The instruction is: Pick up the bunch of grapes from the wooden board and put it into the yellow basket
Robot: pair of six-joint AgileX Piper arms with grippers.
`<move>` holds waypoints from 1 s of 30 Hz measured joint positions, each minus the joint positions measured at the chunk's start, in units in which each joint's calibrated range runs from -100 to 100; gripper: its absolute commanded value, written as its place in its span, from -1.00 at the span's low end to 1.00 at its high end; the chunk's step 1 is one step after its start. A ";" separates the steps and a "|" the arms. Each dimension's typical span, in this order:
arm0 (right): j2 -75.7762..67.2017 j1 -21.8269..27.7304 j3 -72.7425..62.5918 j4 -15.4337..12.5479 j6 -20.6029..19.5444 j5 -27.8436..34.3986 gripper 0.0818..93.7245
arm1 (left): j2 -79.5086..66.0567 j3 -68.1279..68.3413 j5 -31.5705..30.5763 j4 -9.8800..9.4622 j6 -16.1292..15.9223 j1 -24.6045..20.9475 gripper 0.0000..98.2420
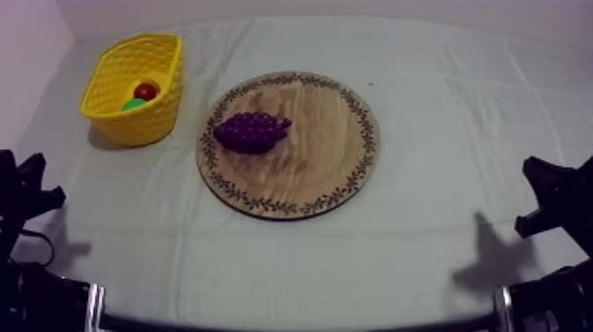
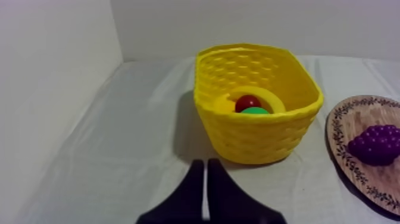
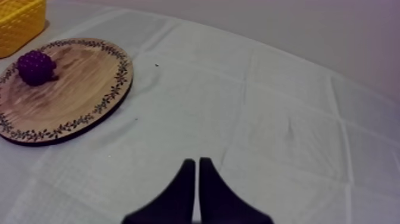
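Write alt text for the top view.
A purple bunch of grapes lies on the left part of a round wooden board at mid-table. A yellow basket to the board's upper left holds a small red fruit and something green. The left arm and right arm sit low at the near corners.

I read the cloth (image 1: 441, 106) as grey-white fabric, matt, creased along fold lines. The wooden board (image 1: 304, 177) shows grain, a dull satin finish and a darker patterned rim. The yellow basket (image 1: 110, 84) looks like moulded plastic in a weave pattern, with a faint sheen. The bunch of grapes (image 1: 251, 132) is knobbly and slightly glossy; the small red fruit (image 1: 146, 90) is smooth and shiny. The left gripper (image 2: 205, 164) and right gripper (image 3: 197, 161) are smooth matt black.
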 measured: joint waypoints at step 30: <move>0.00 0.00 0.00 0.00 0.00 0.00 -0.99 | 11.61 -10.23 -1.66 -7.59 12.78 5.62 -1.00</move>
